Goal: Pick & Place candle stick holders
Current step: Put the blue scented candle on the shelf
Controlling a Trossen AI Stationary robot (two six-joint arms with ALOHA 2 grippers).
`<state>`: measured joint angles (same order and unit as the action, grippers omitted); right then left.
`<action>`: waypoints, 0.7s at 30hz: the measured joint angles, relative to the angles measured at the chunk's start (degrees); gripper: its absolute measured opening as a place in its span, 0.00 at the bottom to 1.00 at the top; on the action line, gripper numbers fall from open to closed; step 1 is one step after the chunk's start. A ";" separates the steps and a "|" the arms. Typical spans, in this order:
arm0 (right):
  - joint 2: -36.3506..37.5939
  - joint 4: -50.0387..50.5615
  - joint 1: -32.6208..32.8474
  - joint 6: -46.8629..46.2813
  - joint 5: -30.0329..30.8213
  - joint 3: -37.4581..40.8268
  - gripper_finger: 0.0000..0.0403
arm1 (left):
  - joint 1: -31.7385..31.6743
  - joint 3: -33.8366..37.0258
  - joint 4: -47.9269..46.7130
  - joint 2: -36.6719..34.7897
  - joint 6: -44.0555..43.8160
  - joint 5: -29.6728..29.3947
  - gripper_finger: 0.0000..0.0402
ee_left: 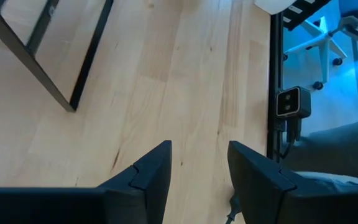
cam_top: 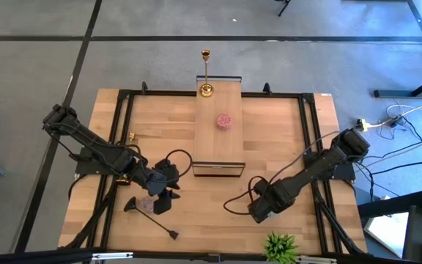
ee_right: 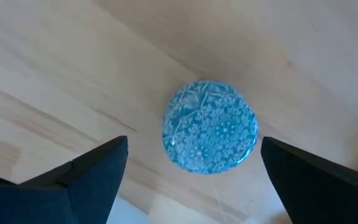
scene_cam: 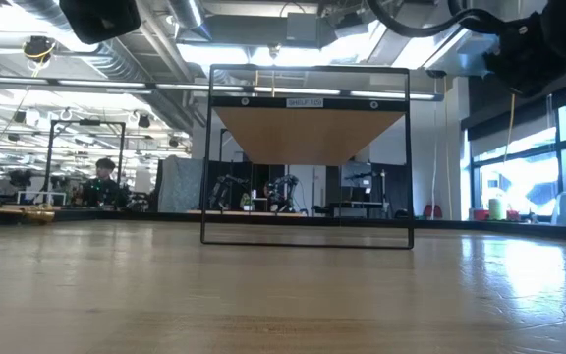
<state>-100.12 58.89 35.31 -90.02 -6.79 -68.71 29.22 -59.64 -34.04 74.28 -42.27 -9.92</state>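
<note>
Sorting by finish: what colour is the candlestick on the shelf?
Shiny gold candlestick, clearest in the high view.

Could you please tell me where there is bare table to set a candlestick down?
Bare wood lies right of the raised shelf, and left of it toward the far corner. Crowded: the near left, with the left gripper beside the lying black candlestick; the near right, with the right gripper and a plant.

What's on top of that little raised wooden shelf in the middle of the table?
A gold candlestick stands upright at the shelf's far end, and a small round pinkish thing lies near its middle. What lies beneath the shelf is hidden from above.
</note>
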 joint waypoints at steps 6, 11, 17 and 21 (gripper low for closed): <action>0.00 -1.88 0.01 -0.34 2.12 0.00 0.92 | -0.08 -0.01 0.00 0.00 0.54 -2.07 0.38; 0.00 -1.40 0.51 -0.67 2.27 0.00 0.92 | -0.67 -0.02 0.00 0.00 0.52 -5.90 0.38; 0.00 0.04 2.34 -1.11 1.64 0.00 0.92 | -3.61 -0.02 0.02 0.00 -1.09 -6.29 0.39; 0.00 2.26 3.12 -2.14 1.63 0.00 0.92 | -6.12 -0.02 0.02 0.00 -0.76 -3.12 0.39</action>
<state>-100.12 61.15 38.43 -92.16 -5.16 -68.71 23.10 -59.66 -34.02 74.28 -43.03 -13.05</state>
